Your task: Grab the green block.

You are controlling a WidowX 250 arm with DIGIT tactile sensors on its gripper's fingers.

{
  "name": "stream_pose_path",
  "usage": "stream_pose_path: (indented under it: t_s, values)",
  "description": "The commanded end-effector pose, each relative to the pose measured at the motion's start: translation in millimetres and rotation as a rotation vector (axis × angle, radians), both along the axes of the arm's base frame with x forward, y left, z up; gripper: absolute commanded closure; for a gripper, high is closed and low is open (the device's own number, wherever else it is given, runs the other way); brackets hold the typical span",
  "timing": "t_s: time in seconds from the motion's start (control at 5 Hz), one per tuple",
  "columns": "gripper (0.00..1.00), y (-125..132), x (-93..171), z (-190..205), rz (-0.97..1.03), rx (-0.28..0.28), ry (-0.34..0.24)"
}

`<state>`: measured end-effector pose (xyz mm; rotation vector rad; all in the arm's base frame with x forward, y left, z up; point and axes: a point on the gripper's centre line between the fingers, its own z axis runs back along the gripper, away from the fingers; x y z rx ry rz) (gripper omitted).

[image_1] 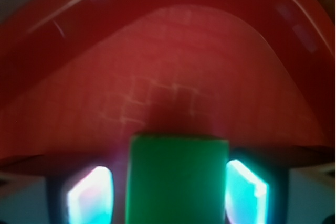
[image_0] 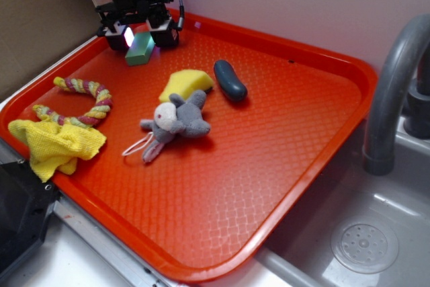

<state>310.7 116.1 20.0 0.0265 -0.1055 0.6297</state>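
**Gripper straddles the green block at the tray's far left corner**

Gripper (image_0: pixel 138 33) sits low over the far left corner of the orange tray (image_0: pixel 282 166), jaws spread with one finger on either side of the green block (image_0: pixel 140 49). In the wrist view the green block (image_1: pixel 178 179) fills the gap between the two glowing finger pads (image_1: pixel 90 195), with a thin dark gap visible on the left side only; the pads look close to its flanks but not yet pressing; whether either one touches cannot be told for certain.

The block lies flat on the tray's textured floor, well apart from everything else: the yellow sponge (image_0: pixel 185 84), the dark oblong piece (image_0: pixel 230 79) and the grey plush toy (image_0: pixel 177 120) sit nearer the middle, while the rope toy (image_0: pixel 80 102) and yellow cloth (image_0: pixel 57 144) lie at the near left.

Judging by its plain matte faces and small size, the block is probably light and fairly stiff, with flat parallel sides that should give the pads a square, non-slippery seat. The sensible hold is across those two opposite side faces, about mid-length, so it does not pivot when lifted. The tray's raised rim (image_0: pixel 201 23) just beyond leaves little room on the far side.
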Motion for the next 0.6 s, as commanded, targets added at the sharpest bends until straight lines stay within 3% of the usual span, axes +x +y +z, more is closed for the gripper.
stream_pose_path:
  t_s: [0.0,0.2,0.4]
  values:
    - [1.00,13.1,13.7,23.2,-0.035,0.037,-0.032]
    - [1.00,24.7,12.5,44.6,-0.082,0.038,0.027]
    - [1.00,-8.0,-6.7,95.2,-0.180,0.068,0.030]
